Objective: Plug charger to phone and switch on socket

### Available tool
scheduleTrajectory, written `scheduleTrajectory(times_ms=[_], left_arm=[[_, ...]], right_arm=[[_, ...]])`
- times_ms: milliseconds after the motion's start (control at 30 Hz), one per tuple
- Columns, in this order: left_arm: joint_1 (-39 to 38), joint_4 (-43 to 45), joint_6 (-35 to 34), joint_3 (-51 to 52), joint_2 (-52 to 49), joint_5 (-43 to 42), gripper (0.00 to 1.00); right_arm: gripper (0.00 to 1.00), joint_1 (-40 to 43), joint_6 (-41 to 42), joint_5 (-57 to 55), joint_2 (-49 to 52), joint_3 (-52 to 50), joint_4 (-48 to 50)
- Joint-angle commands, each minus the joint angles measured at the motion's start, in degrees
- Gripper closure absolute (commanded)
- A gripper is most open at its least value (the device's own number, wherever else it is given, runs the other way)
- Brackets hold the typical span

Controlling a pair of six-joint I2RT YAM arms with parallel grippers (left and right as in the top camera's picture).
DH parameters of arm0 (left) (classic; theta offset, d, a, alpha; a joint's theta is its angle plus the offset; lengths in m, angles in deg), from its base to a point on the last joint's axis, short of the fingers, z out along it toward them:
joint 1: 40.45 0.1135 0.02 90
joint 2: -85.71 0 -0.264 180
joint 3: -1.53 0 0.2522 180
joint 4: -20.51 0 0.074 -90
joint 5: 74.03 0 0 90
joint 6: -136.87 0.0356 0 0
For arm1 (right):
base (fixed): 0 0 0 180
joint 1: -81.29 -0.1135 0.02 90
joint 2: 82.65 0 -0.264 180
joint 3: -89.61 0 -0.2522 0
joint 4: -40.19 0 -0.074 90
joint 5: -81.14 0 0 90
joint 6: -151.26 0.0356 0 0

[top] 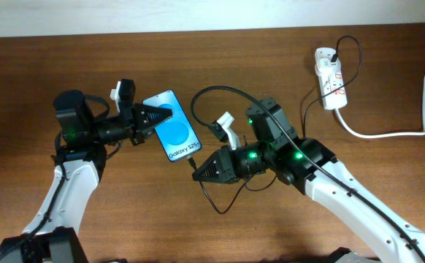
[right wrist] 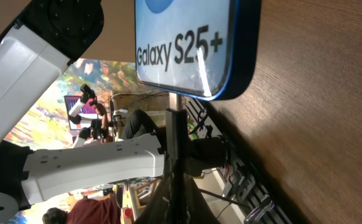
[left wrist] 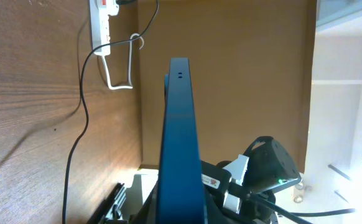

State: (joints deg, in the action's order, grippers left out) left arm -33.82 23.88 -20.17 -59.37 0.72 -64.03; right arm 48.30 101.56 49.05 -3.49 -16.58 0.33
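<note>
phone: one (top: 173, 136), screen up and lit blue, set slantwise between the two arms. It is held well clear of the table.
left gripper: (top: 165, 115) clenched on the phone's upper long edge. Its wrist view shows the slab edge-on, centred between the fingers.
right gripper: (top: 196, 172) clamped, tip aimed at the phone's bottom short edge. In its wrist view we read a thin dark plug end pinched there, reaching up to that edge. We cannot tell whether it is seated.
charger: one thin black cable (top: 223, 89). It runs beneath the right arm toward the socket, with a slack loop below the right gripper.
socket: one white strip (top: 330, 77) at the far right of the table, well apart from both grippers. It has a black plug in it. The red-marked switches are too small for us to count.
white cord: one (top: 388, 134), thick, running off the right edge.
phone handling: we judge it stiff, slim and light, with a slick and fragile glass face. We'd hold it by the long edges, away from the port end.
charger handling: limp and light, only the plug tip is stiff. We'd grip just behind the tip, in line with the port. The slack may tug it sideways.
socket handling: likely light enough to slide, so we'd press the switch straight down.
</note>
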Motion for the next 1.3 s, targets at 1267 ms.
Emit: scheduleTrajectory(times_ms=[1267], left_arm=[[0.2, 0.3, 5.9, -0.7, -0.1, -1.6, 1.00]], right_arm=[[0.96, -1.4, -6.9, -4.7, 1.8, 0.5, -1.5]])
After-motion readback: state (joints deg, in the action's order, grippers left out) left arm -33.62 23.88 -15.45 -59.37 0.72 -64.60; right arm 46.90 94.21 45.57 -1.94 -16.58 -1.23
